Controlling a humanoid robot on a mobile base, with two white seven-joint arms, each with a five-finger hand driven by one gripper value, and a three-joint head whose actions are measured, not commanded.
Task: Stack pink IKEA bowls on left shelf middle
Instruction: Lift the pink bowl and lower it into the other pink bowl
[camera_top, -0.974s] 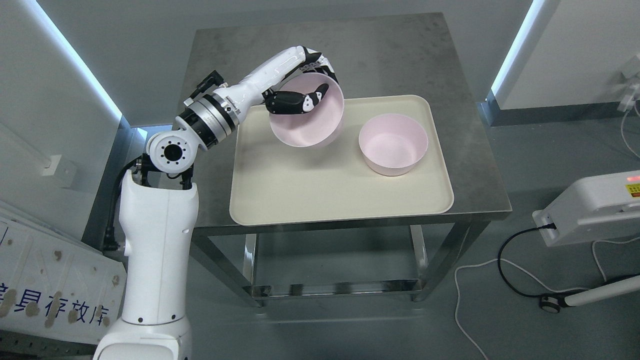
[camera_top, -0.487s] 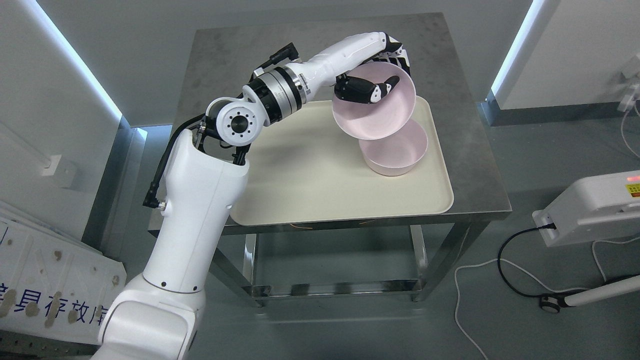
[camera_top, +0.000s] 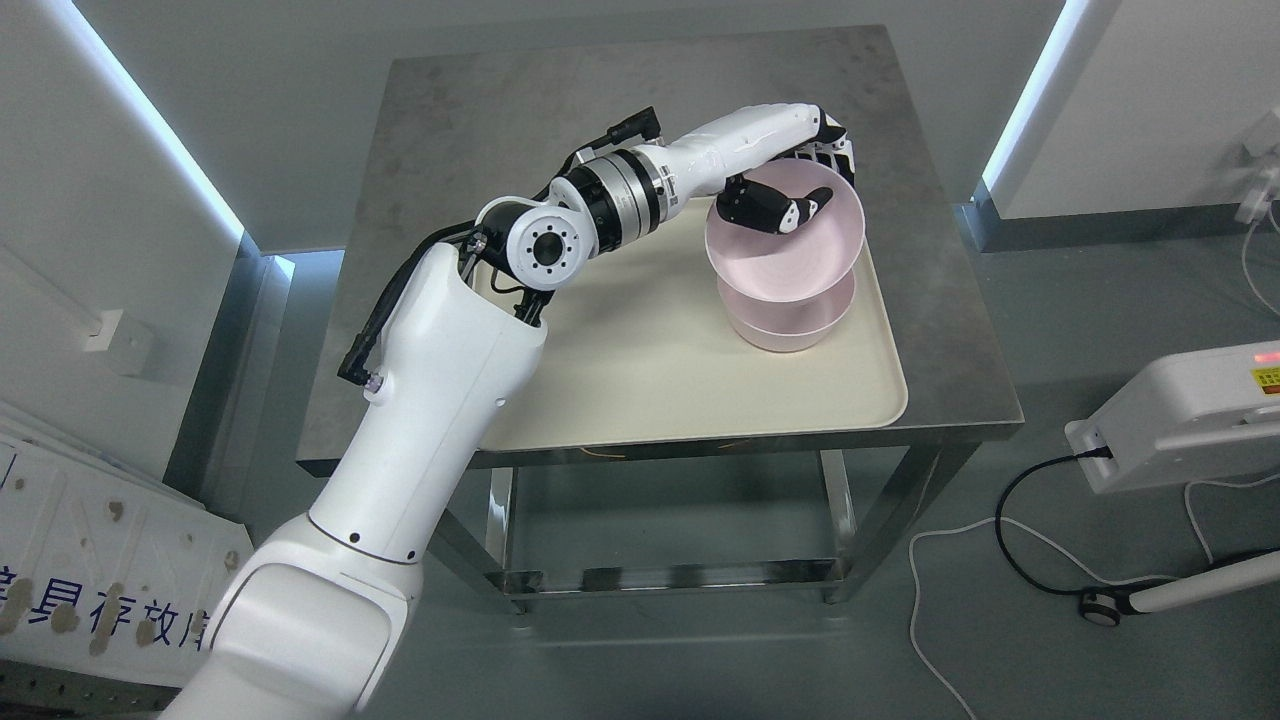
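Steel table (camera_top: 930, 330), cream tray (camera_top: 640, 390) – left hand (camera_top: 785, 195) outstretched (thumb inside) pinching pink bowl (camera_top: 790, 255), held above second bowl (camera_top: 785, 325)

Left arm (camera_top: 440, 400) stretched forward; left hand (camera_top: 790, 190) fingers curled, apparently gripping.

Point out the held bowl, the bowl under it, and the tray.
held bowl (camera_top: 775, 262), head view, inner floor of the bowl
lower bowl (camera_top: 785, 328), head view, outer front wall below the held bowl
tray (camera_top: 690, 385), head view, bare floor left of the bowls
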